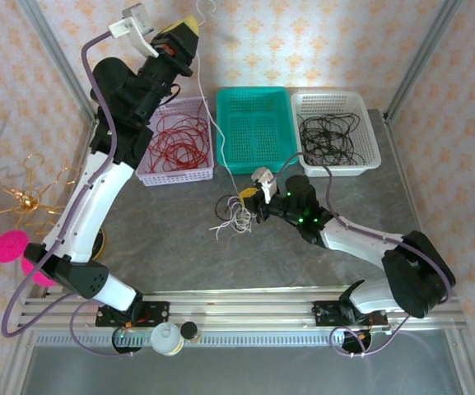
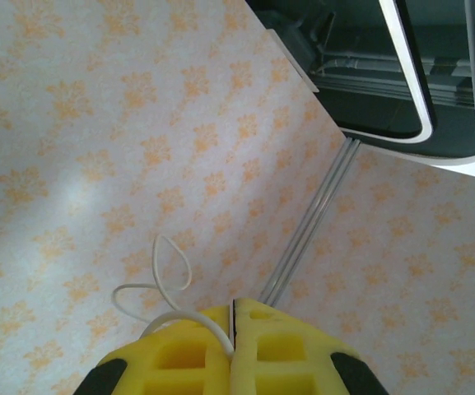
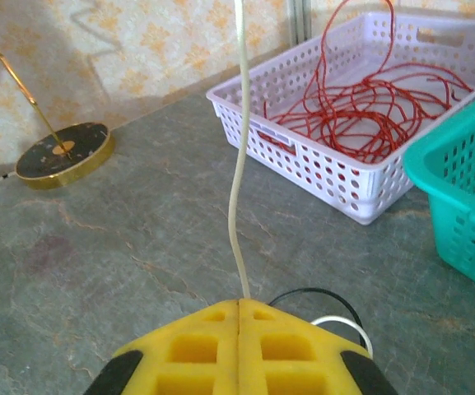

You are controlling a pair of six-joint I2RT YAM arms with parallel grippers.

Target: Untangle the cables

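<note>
Left pincer [image 1: 189, 26] shut on white cable [image 1: 212, 123], high behind lilac basket [image 1: 253, 92] | right pincer [image 1: 249, 197] clamps same cable in front | red cables [image 1: 179, 136] sorted left, black cables [image 1: 329, 136] right | small clump [image 1: 233, 216] in front, unsorted

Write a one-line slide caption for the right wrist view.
Right gripper, shut on a thin cream-white cable, facing a lilac plastic basket of thin red cables.

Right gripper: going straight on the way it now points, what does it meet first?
Beyond the white cable the right gripper holds, probably the near corner of the lilac basket; depth is unclear, so it could slip just left of it.
</note>
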